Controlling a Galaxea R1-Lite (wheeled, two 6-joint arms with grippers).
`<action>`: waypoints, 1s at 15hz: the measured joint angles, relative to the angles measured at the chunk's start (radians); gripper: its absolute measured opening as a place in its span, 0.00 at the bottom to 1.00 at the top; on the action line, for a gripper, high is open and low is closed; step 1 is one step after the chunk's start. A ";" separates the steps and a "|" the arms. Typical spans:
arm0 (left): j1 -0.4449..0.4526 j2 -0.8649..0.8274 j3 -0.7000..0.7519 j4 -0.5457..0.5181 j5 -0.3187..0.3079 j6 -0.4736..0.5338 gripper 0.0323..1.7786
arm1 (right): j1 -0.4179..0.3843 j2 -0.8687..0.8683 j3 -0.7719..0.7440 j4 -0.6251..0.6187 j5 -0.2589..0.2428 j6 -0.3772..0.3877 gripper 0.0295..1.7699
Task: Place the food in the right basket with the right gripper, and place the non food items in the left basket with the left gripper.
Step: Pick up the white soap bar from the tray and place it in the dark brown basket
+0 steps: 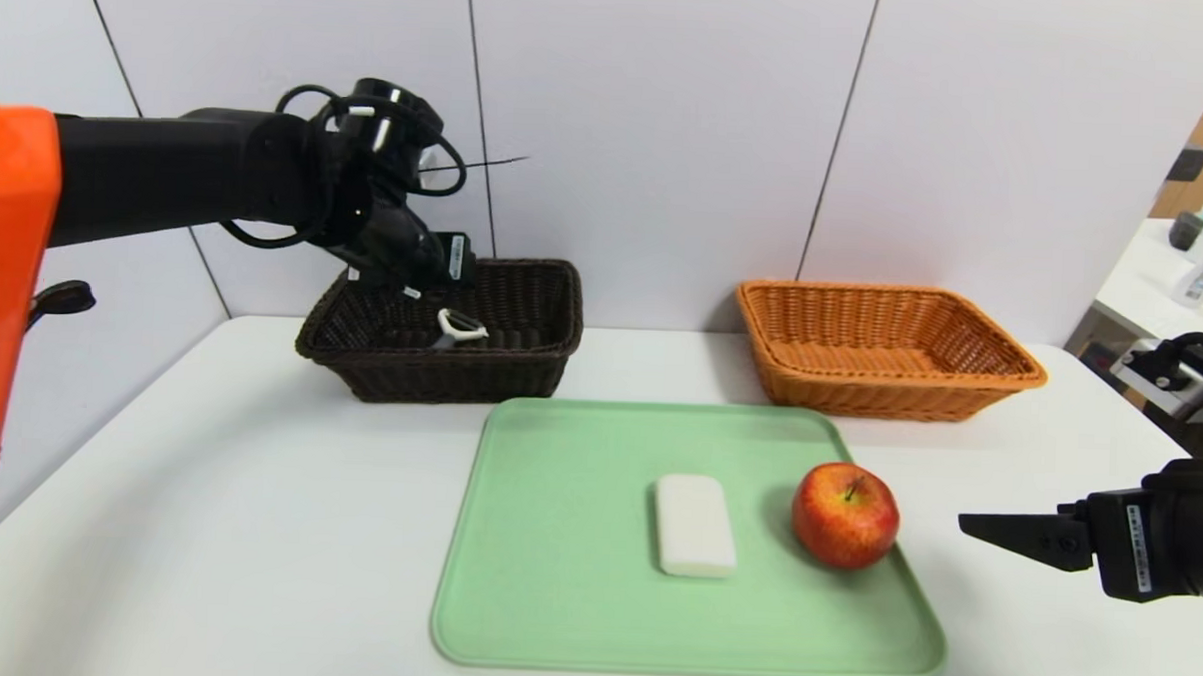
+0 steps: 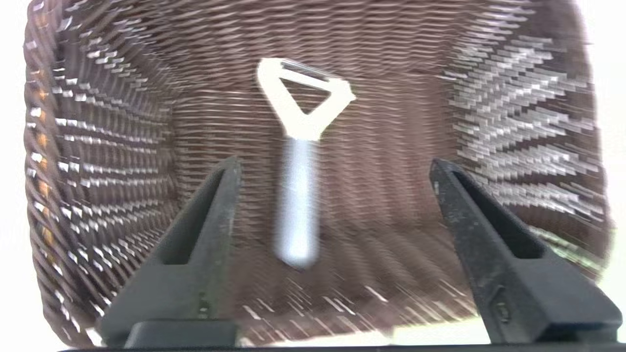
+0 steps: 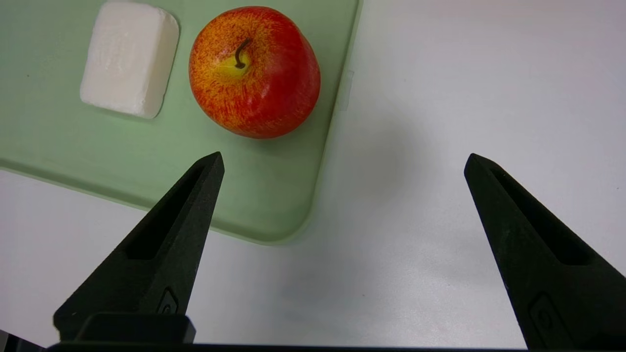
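The left gripper [image 2: 335, 166] was over the dark brown basket [image 1: 450, 378], the one on the left side. Its two fingers were wide apart, and they were not holding anything. A peeler [image 2: 303, 127] lay inside that basket, down between the fingers in the left wrist view. The peeler had a white top shaped like a Y, and its handle was gray.

The orange-brown basket [image 1: 890, 388] was on the right side, and I could see its woven bottom. Both baskets sat on the white table [image 1: 255, 526], near the pale wall [image 1: 659, 130] at the back.

A green tray [image 1: 565, 537] lay flat on the table, in front of the baskets. A white bar of soap [image 1: 695, 526] lay on the tray. A red apple [image 1: 845, 517] with some yellow on it sat on the tray too, near the right edge. The apple had its stem up, and it did not touch the soap.

The right gripper [image 3: 345, 156] was up above the table, by the right side of the tray. Its fingers were wide apart too, with nothing in them.
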 joint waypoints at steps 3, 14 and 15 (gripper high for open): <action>-0.105 -0.101 0.043 0.015 -0.002 -0.001 0.84 | -0.011 -0.006 -0.002 0.000 0.000 0.000 0.96; -0.641 -0.136 0.223 0.071 0.227 -0.323 0.93 | -0.027 -0.034 0.017 0.001 0.002 0.000 0.96; -0.661 -0.108 0.219 0.071 0.259 -0.362 0.93 | -0.031 -0.038 0.022 0.001 0.003 0.000 0.96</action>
